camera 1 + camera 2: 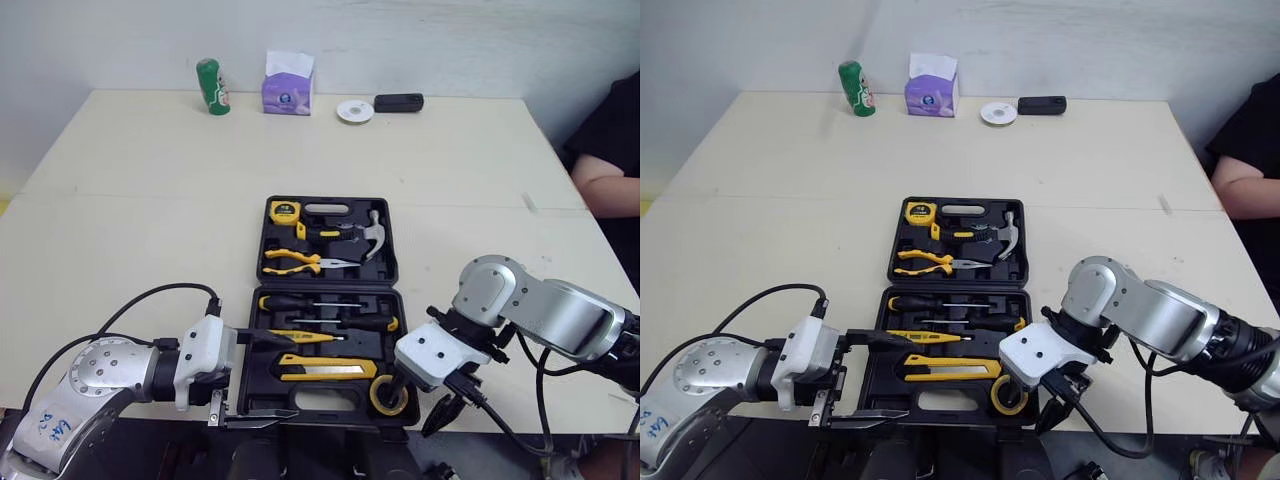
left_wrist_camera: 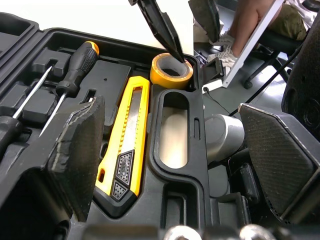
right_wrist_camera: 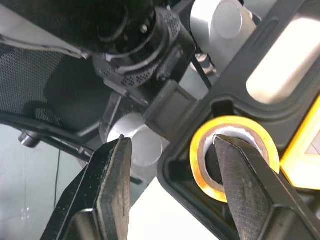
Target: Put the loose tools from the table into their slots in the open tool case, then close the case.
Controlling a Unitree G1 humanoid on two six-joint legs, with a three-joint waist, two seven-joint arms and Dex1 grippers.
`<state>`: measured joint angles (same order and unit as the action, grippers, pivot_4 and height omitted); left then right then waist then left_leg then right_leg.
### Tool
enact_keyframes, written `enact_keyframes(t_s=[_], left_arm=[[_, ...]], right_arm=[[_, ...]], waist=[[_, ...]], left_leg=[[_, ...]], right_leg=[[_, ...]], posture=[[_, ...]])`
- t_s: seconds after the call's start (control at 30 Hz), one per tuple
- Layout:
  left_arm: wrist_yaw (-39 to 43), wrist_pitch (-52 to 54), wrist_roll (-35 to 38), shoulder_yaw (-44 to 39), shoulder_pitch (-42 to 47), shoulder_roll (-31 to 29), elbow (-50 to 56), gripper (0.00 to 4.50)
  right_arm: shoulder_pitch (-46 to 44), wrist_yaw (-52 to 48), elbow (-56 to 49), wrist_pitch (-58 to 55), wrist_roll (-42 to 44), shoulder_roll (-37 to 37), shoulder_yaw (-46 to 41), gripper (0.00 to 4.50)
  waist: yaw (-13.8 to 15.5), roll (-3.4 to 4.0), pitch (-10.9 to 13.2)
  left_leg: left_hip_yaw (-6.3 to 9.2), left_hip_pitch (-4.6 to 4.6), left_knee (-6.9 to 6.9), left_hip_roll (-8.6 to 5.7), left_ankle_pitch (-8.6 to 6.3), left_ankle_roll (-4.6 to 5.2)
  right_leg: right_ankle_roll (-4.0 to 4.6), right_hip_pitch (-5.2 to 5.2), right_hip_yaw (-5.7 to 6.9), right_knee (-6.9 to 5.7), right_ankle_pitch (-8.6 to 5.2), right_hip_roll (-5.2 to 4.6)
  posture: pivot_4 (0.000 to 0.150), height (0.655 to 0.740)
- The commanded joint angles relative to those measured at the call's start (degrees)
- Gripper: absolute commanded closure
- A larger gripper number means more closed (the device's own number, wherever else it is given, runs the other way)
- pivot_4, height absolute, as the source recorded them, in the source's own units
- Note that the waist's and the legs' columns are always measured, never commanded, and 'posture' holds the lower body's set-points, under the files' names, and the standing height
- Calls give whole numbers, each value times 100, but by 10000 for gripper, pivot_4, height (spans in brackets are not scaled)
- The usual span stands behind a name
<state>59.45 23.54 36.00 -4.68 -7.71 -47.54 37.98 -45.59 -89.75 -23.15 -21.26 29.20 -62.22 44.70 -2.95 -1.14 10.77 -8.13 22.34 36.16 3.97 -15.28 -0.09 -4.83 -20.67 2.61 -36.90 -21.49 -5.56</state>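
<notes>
The right gripper (image 3: pixel 171 142) is part open, one finger inside the tape roll (image 2: pixel 167 80) in the tool case (image 1: pixel 265 395). The left gripper (image 1: pixel 295 381) gapes, empty.

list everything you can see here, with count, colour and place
table: 1, beige, under everything
tool case: 1, black, open, near edge, centre
tape measure: 1, yellow, far half
hammer: 1, silver head, far half
pliers: 1, yellow handles, far half
screwdrivers: 2, black and orange, near half
slim tool: 1, yellow, near half
utility knife: 1, yellow, near half
tape roll: 1, yellow, near right corner of case
can: 1, green, far edge
tissue pack: 1, purple, far edge
dish: 1, white, far edge
box: 1, black, far edge
person: 1, black sleeve, right edge
left gripper: open, over near half
right gripper: part open, one finger inside tape roll
</notes>
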Motion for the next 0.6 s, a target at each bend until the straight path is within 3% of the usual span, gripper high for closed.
enact_keyframes(t_s=[0.03, 0.17, 0.2, 0.27, 0.4, 0.6], left_arm=[[7, -107, 43, -129, -44, -15, 171, 0], [64, -136, 45, -184, -93, -58, 122, 0], [78, -128, 46, -193, -53, -72, 80, 0], [106, -138, 38, -227, -12, -85, 14, 0], [137, -166, 10, -272, 76, -96, -107, 0], [181, -191, -32, -247, 149, -103, -174, 0]], right_arm=[[276, -275, 227, -56, 1025, -54, -793, 17927], [735, -275, 285, -278, 1656, -206, -1322, 17927], [968, -238, 382, -299, 1660, -159, -1539, 20257], [1317, -168, 508, -221, 1602, 9, -1868, 26240], [2258, 264, 722, 556, 1444, 724, -2594, 44407], [3175, 263, 1012, 1722, 647, 1321, -3026, 44407]], waist=[[-6, -2, 1], [-3, -3, 2], [-2, -3, 2], [5, -4, 2], [7, -14, -1], [37, -11, 3]], left_leg=[[0, 0, 1, -1, 0, 0], [2, 0, 2, -1, -8, 14], [4, 0, 1, -1, -9, 15], [10, 0, 2, 0, -9, 16], [15, -2, 1, 1, -7, 15], [13, -1, 4, -2, -4, 13]], right_leg=[[0, 1, 0, 0, 0, 0], [-1, 4, 2, 1, 1, 0], [-1, 4, 3, 1, 1, 0], [-1, 7, 7, 4, 0, 0], [-1, 13, 11, 4, 0, 4], [-3, 13, 12, 1, 2, 6]], posture=[[1500, 7400], [1500, 7400], [1500, 7400], [1500, 7400], [1500, 7400], [1500, 7400]])
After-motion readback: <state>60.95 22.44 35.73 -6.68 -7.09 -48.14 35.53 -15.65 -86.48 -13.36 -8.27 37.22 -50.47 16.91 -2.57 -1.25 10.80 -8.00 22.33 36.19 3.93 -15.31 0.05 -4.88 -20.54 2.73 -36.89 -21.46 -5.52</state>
